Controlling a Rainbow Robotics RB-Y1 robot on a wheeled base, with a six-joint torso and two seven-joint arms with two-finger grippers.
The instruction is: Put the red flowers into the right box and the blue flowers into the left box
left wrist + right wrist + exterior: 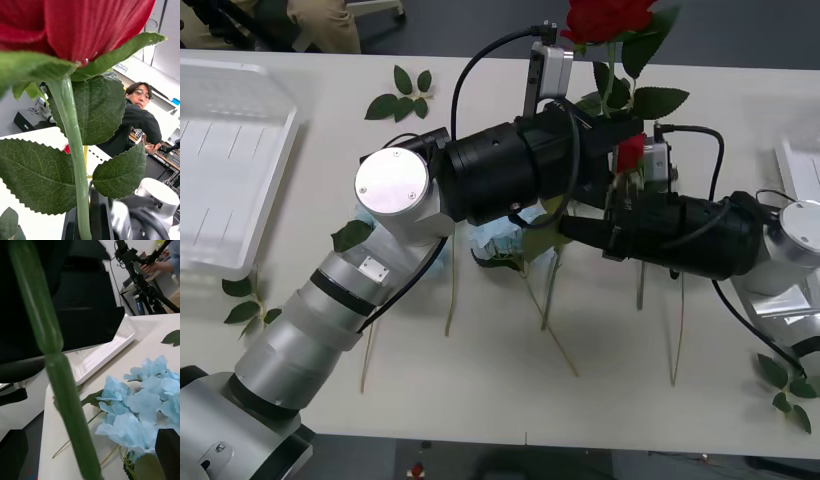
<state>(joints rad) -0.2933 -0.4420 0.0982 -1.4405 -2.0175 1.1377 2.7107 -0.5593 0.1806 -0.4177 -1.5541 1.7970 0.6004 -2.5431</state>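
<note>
Red rose (608,17), deep-red bloom on leafy green stem, stands upright, left claw (612,130) clamping its stem.

The table (480,400) is seen from above the arms in the front view, looking forward and down, both arms crossing mid-frame. The right wrist view is set very near a green stem (52,363), facing across blue flowers (142,405) toward the left box (108,352). The left wrist view is pressed close beneath a red rose (75,26), also seen at the front view's top edge.
</note>
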